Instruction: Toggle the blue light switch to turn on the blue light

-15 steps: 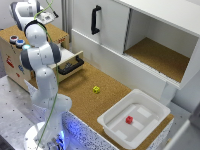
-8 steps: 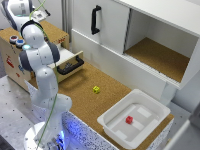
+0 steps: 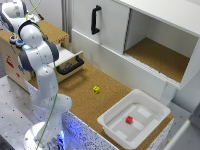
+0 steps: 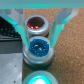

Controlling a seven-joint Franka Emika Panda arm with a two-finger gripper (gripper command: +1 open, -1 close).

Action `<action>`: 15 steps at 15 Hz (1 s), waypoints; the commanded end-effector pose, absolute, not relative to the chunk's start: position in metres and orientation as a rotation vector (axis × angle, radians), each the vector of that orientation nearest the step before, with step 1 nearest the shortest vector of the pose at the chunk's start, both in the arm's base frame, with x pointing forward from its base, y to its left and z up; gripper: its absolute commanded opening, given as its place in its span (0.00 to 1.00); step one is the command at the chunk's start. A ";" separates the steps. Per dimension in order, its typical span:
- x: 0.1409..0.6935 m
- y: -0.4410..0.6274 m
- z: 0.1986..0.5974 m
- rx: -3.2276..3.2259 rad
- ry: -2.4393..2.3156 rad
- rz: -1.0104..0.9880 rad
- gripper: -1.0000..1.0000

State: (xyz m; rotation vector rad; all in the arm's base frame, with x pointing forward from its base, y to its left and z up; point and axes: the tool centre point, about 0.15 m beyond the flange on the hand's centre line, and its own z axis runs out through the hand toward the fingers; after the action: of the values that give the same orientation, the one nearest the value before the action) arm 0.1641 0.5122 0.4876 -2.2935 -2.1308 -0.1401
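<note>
At the exterior view's left, the white robot arm point(image 3: 37, 55) bends up and over a wooden box point(image 3: 12, 55) with an open drawer that has a black handle point(image 3: 70, 67). Its hand end is up at the far left, above the top of the box. In the wrist view the two fingers point(image 4: 61, 22) are spread apart, holding nothing. The small round blue light switch point(image 4: 38, 49), with a blue cap and pale rim, sits right between them, and I cannot tell if they touch it. A round red-capped button point(image 4: 36, 23) sits just beside the blue one, and a glowing green one point(image 4: 40, 79) is on its other side. Near the middle of the brown cork surface point(image 3: 100, 100) lies a small yellow block point(image 3: 96, 89). To the right is a white plastic tray point(image 3: 112, 122) with a small red block point(image 3: 129, 120) inside. Behind it stands a white cabinet point(image 3: 115, 35) with a black handle point(image 3: 94, 19)
</note>
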 end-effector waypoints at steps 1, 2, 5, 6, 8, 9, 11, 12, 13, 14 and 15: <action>0.178 0.536 0.478 -2.349 -2.144 -0.080 0.00; 0.177 0.540 0.474 -2.331 -2.156 -0.068 0.00; 0.170 0.546 0.463 -2.304 -2.191 -0.007 0.00; 0.167 0.545 0.458 -2.306 -2.186 0.020 0.00; 0.162 0.544 0.448 -2.305 -2.172 0.057 0.00; 0.160 0.545 0.444 -2.307 -2.164 0.065 0.00; 0.155 0.549 0.437 -2.290 -2.182 0.086 0.00; 0.157 0.550 0.445 -2.311 -2.167 0.049 0.00; 0.162 0.550 0.462 -2.348 -2.142 -0.013 0.00; 0.169 0.546 0.485 -2.392 -2.104 -0.083 0.00; 0.176 0.541 0.509 -2.434 -2.053 -0.152 0.00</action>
State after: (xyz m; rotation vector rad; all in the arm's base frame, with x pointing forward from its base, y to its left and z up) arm 0.1645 0.5268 0.4641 -2.2676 -2.1213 -0.0619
